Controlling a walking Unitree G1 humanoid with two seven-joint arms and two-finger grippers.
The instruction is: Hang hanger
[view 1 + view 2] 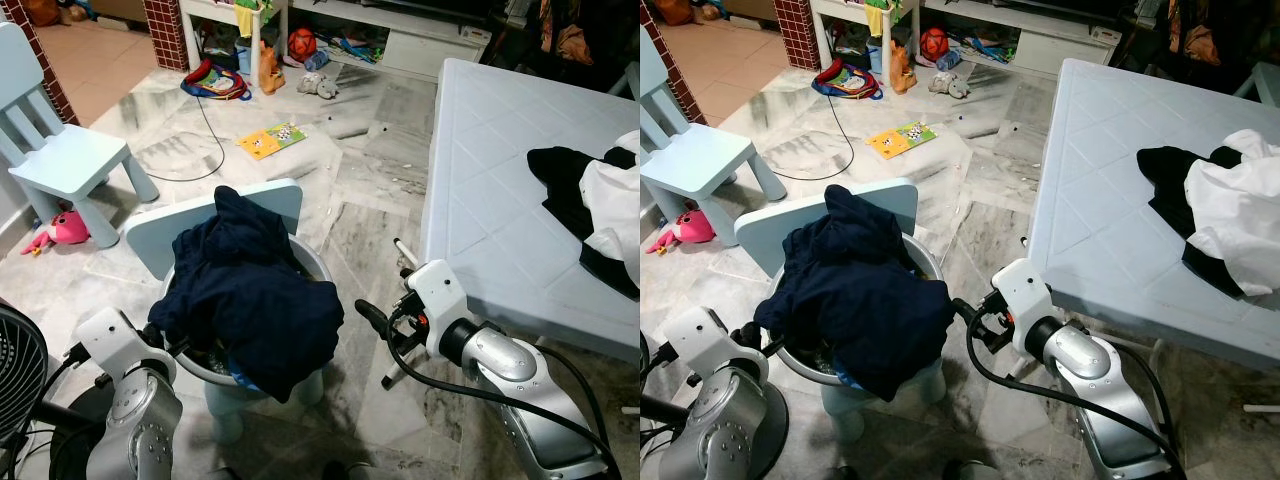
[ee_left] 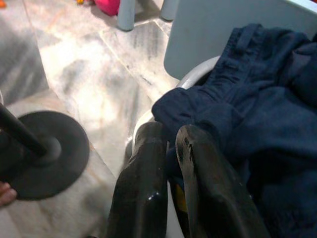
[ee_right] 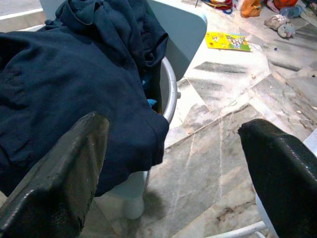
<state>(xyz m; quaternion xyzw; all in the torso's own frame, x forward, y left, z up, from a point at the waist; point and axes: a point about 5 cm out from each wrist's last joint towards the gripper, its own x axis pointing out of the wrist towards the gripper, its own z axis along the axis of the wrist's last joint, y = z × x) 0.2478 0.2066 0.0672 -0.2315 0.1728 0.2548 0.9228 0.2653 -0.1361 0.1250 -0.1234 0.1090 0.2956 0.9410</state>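
Note:
A pile of navy clothes (image 1: pixel 250 290) spills over a grey metal basin (image 1: pixel 312 264) that stands on a small light-blue chair (image 1: pixel 150 240). My left gripper (image 2: pixel 171 131) is at the basin's left side, its fingers (image 2: pixel 143 163) nearly together with the navy cloth just beyond them. At the pile's right edge my right gripper (image 3: pixel 173 124) is held wide open and empty, just off the cloth, also visible from the head (image 1: pixel 365 312). I cannot make out a hanger.
A light-blue table (image 1: pixel 500 150) on the right carries a black garment (image 1: pixel 570 175) and a white garment (image 1: pixel 615 200). A fan (image 1: pixel 15 370) stands at my left. A second blue chair (image 1: pixel 60 150), pink toy (image 1: pixel 62 228), book (image 1: pixel 270 140) and toys lie beyond.

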